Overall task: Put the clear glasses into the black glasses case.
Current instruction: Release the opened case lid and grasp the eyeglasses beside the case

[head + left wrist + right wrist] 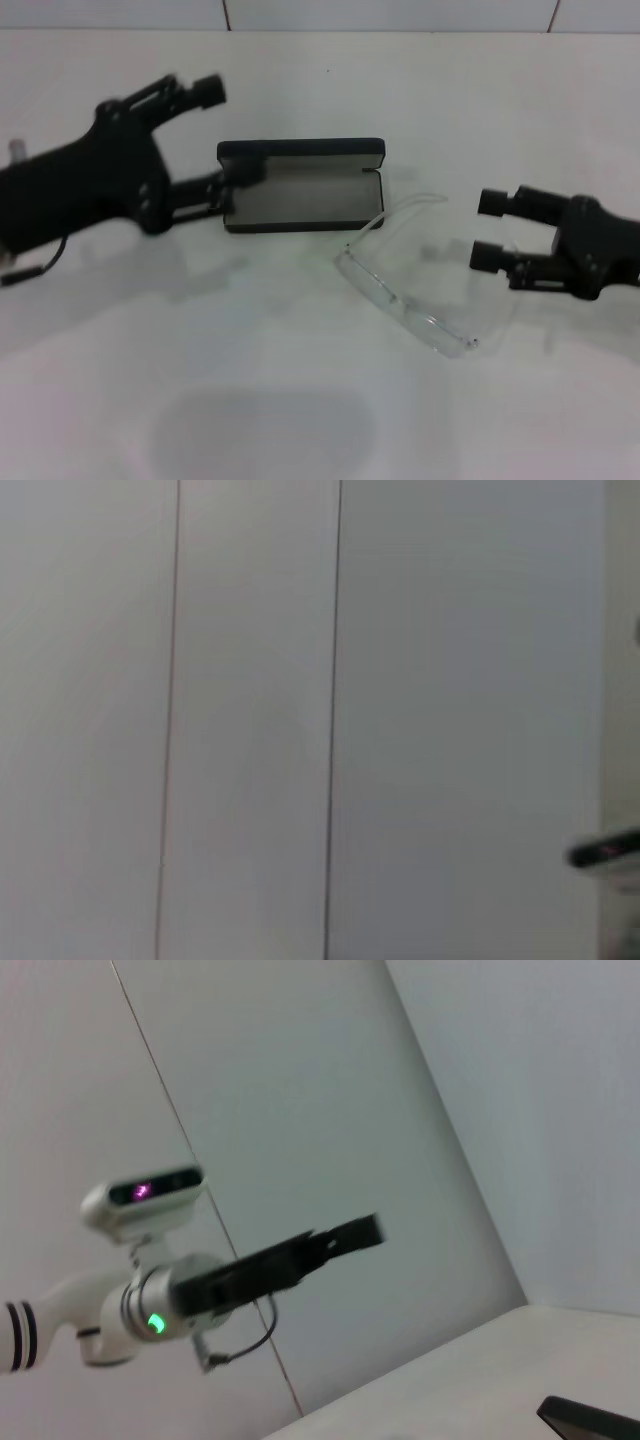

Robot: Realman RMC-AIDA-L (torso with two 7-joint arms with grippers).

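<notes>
On the white table [300, 400] the black glasses case [303, 186] lies open, its grey lining showing and its lid standing up along the far edge. Just beside its right end the clear glasses [405, 290] rest on the tabletop, outside the case, one arm reaching toward it. At the case's left end the left gripper [230, 130] has its fingers spread wide, the lower fingertip [245, 172] high above the case. Right of the glasses, apart from them, the right gripper [490, 228] hovers with jaws apart
</notes>
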